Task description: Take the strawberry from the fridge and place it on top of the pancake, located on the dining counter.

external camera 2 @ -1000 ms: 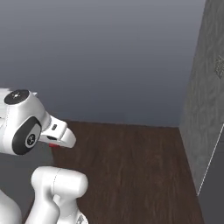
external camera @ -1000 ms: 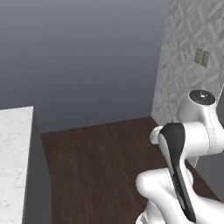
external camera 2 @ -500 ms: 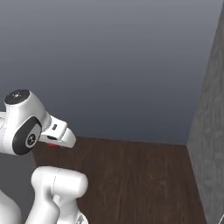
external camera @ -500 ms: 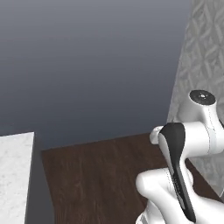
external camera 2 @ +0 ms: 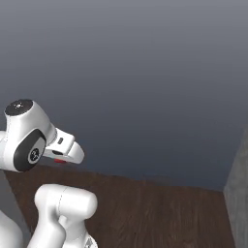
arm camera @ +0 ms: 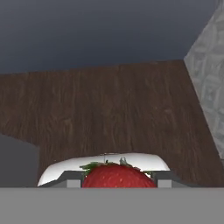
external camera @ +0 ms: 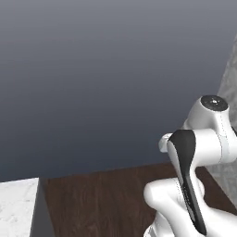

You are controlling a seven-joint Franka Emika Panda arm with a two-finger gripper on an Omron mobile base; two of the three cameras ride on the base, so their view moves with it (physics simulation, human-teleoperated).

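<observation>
A dark brown wood-plank floor (arm camera: 109,109) spreads below the hand, meeting a grey patterned wall (arm camera: 210,78) on the right. A corner of the white marble-look dining counter (external camera: 16,208) sits at the lower left of the left base view. The two-finger gripper (arm camera: 114,180) clamps the small bright red strawberry (arm camera: 116,177), held between its jaws above the floor.
</observation>
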